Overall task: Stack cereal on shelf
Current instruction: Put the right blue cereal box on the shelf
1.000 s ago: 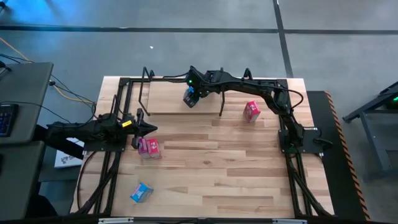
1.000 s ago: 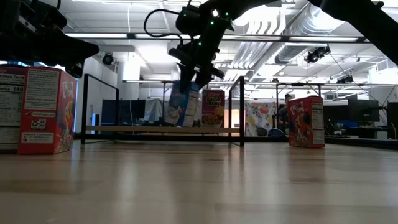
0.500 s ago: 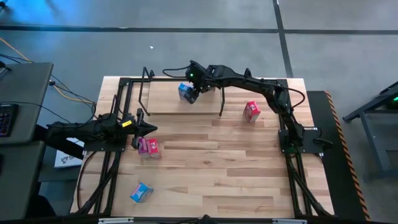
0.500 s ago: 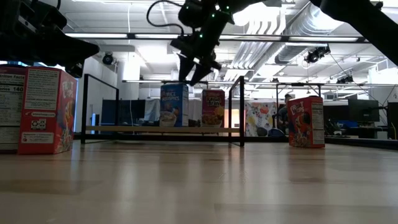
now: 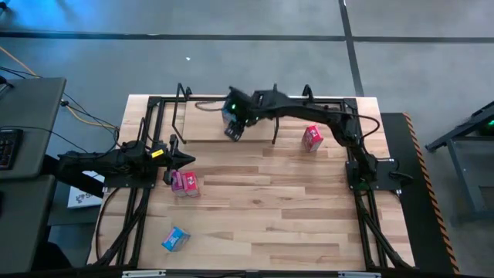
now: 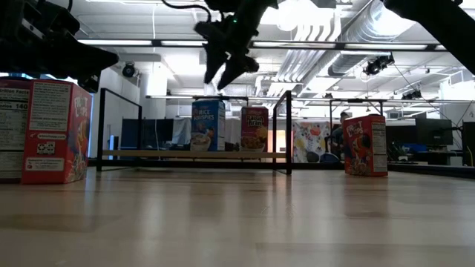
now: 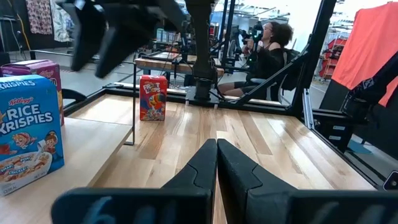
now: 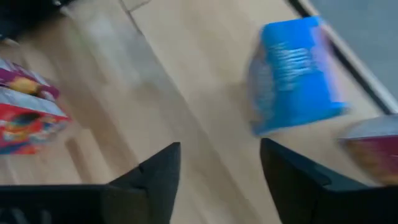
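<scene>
A: Cereal first — where is the blue box (image 6: 208, 124) sitting?

B: Upright on the shelf (image 6: 148, 154), a little left of centre in the low view, with a purple box (image 6: 254, 128) just to its right on the same board. In the left wrist view the blue box (image 7: 28, 130) fills the left edge with that purple box (image 7: 38, 67) behind it.

A: And the right gripper (image 6: 223, 63)?

B: Above the blue box and clear of it, its two fingers spread apart with nothing between them. In the right wrist view the blue box (image 8: 297, 71) lies beyond the fingers (image 8: 149, 171), in the upper right of the frame, not touching them. From overhead the right gripper (image 5: 234, 123) hangs over the shelf (image 5: 202, 127) in the upper middle.

A: What about the other boxes?

B: A red box (image 5: 312, 137) stands right of the shelf, a pink box (image 5: 185, 182) at centre left, and a blue box (image 5: 175, 239) lies at lower left.

A: And the left gripper (image 5: 185, 160)?

B: At centre left, just above the pink box, fingers (image 7: 202, 165) pressed together and empty.
</scene>
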Robot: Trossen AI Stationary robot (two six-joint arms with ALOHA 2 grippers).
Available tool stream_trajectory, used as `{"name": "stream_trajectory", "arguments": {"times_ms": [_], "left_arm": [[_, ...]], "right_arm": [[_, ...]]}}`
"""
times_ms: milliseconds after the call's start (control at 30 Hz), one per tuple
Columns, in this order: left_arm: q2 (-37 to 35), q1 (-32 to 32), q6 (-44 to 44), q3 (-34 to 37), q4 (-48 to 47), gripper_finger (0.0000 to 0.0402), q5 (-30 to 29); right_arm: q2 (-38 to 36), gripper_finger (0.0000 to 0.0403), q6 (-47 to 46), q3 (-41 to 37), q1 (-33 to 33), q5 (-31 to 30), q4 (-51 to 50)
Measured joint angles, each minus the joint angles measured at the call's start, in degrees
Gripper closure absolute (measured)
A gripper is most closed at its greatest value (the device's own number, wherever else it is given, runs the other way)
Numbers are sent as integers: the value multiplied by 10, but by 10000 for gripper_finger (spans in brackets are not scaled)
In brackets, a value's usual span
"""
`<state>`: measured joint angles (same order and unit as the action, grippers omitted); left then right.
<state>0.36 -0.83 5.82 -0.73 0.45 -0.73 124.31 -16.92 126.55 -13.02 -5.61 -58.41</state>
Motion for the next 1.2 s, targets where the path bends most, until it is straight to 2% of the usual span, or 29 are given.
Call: {"name": "stream_trajectory", "arguments": {"times_ms": [100, 200, 267, 367, 433, 633, 800, 1200], "left_arm": [[0, 0, 0, 0, 0, 396, 0], [0, 0, 0, 0, 0, 396, 0], [0, 0, 0, 0, 0, 396, 0], [0, 0, 0, 0, 0, 396, 0], [0, 0, 0, 0, 1, 396, 0], [0, 0, 0, 0, 0, 396, 0], [0, 0, 0, 0, 0, 396, 0], [0, 0, 0, 0, 0, 396, 0]], "right_arm": [[0, 269, -43, -25, 26, -50, 44], [1, 361, -62, -54, 45, -118, 93], [5, 390, -62, -77, 49, -147, 120], [19, 384, -83, -104, 49, -175, 139], [28, 395, -101, -121, 49, -183, 146], [42, 401, -111, -166, 52, -196, 257], [44, 402, -112, -170, 41, -257, 258], [44, 403, -84, -170, 20, -260, 234]]}}
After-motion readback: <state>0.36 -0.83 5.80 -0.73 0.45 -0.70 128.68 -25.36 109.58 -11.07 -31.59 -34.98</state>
